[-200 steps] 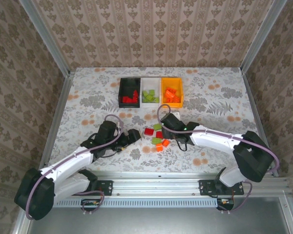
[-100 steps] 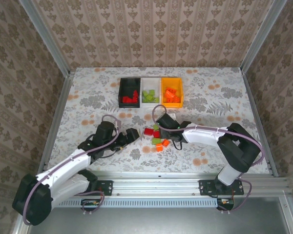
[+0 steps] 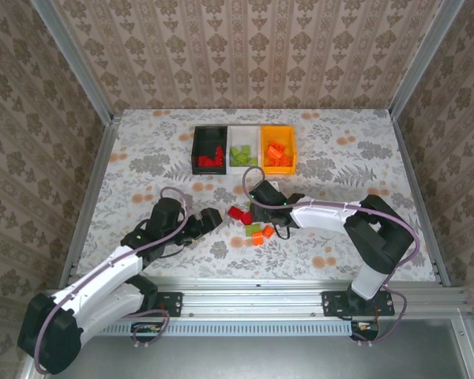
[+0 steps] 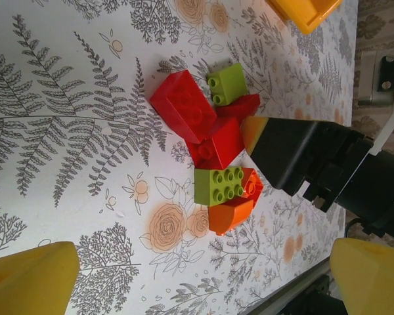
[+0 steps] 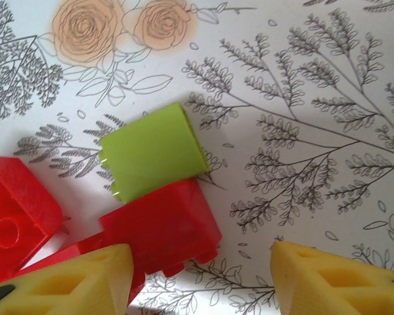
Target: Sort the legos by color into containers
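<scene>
Picking from the loose pile is the step in hand. The right gripper is set low over the bench, jaws wide apart, holding nothing. A red brick lies between its fingers, close against one of them, with bare bench toward the other. A lime brick sits just beyond the red brick, touching it. A second red brick lies outside the near finger (contact cannot be told).

Next move, as judged: centre on the red brick, close, lift, and carry to the black bin, well ahead of the gripper, where red bricks lie. The left gripper hovers wide open and empty, the pile just ahead of it.
</scene>
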Controlling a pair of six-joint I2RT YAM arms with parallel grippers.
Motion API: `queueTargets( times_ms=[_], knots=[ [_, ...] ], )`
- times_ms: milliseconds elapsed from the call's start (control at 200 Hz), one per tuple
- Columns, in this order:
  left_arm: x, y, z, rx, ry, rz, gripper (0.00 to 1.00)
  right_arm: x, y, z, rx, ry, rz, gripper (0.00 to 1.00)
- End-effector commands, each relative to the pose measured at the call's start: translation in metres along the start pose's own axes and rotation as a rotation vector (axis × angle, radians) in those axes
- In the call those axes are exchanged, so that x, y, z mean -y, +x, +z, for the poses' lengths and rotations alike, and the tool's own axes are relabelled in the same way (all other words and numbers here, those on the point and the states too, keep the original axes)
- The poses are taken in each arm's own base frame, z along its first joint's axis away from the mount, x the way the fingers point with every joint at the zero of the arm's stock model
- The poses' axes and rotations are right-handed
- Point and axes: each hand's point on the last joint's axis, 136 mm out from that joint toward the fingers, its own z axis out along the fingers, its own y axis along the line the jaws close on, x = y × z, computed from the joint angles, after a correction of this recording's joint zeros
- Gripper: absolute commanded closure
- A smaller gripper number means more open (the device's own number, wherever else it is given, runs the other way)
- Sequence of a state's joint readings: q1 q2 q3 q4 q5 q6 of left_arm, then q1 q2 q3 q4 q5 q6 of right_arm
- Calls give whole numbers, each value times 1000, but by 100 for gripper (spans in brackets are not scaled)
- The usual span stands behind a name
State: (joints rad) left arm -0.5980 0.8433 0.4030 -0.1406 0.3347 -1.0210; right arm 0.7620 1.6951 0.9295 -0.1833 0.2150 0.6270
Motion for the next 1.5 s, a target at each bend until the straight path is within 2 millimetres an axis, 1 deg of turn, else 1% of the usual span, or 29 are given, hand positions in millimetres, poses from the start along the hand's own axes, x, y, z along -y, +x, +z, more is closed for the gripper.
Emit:
queueTargets(
  times_ms=[0, 90, 190, 285, 435, 550, 640, 755, 1015, 1105, 1260, 1285, 1385, 1445, 1495],
  knots=[
    [-11, 0, -2, 13, -28, -4, 0, -6, 0, -14, -4, -36, -30, 41],
    [-12, -1, -2, 11, -33, -7, 0, -10, -7, -27, 32, -22, -71, 44],
    [-15, -1, 0, 6, -42, -14, 0, -29, -5, -33, 30, -38, -162, 46],
    [-15, 0, 1, -2, -43, -19, 0, -42, 2, -28, -2, -64, -204, 47],
    [-16, 1, -1, -4, -45, -20, 0, -50, 8, -15, -38, -65, -251, 45],
    [-17, 2, -4, 2, -46, -16, 0, -55, 10, -4, -65, -57, -289, 44],
    [-19, 1, -8, 9, -51, -18, 0, -57, 13, 3, -81, -45, -315, 45],
    [-23, 2, -11, 17, -53, -27, 0, -57, 15, 6, -86, -13, -348, 47],
    [-28, 1, -15, 31, -45, -46, 0, -56, 14, 6, -71, 37, -395, 60],
    [-28, -1, -18, 32, -45, -44, 0, -57, 11, 1, -60, 46, -406, 61],
    [-26, -5, -24, 39, -35, -42, 0, -63, -1, -19, -17, 23, -395, 62],
    [-30, -11, -26, 61, -39, -59, 0, -63, -3, -22, -11, 21, -393, 62],
    [-34, -21, -32, 83, -34, -96, 0, -68, -18, -41, 35, 0, -386, 62],
    [-39, -29, -37, 100, -30, -135, 0, -76, -35, -53, 76, -12, -389, 62],
    [-43, -37, -42, 120, -16, -165, 0, -85, -50, -59, 107, -25, -395, 62]
  ],
)
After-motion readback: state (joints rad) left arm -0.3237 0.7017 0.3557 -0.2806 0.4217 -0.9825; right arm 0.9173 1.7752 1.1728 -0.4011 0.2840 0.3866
